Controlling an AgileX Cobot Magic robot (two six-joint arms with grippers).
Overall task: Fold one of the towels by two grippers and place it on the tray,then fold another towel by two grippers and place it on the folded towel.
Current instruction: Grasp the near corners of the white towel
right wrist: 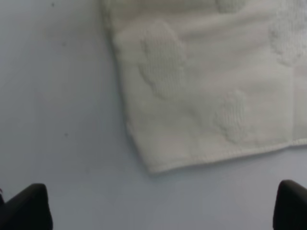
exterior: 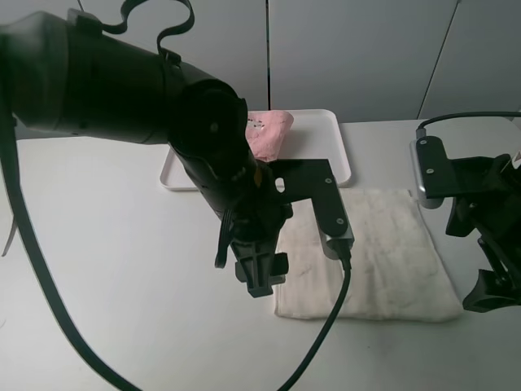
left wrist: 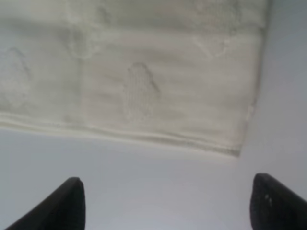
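Left claw (exterior: pixel 260 277): fingers wide apart, nothing between them, over bare worktop (exterior: pixel 106 269) just beside the near-left corner of the cream towel (exterior: pixel 391 252). Not touching the cloth in the wrist view.
Right claw (exterior: pixel 492 285): also spread wide and empty, just off the towel's near-right corner, bare worktop under the fingertips.
Cream towel lies flat on the worktop between the two claws, embossed pattern up, hemmed edges visible at both near corners.
Pink towel (exterior: pixel 269 132) sits as a thick folded bundle around the middle of the tray (exterior: pixel 338 147), small label on top, partly hidden by the left arm.
Tray sits at the far side of the worktop, just beyond the cream towel's far edge; can't tell if they touch.
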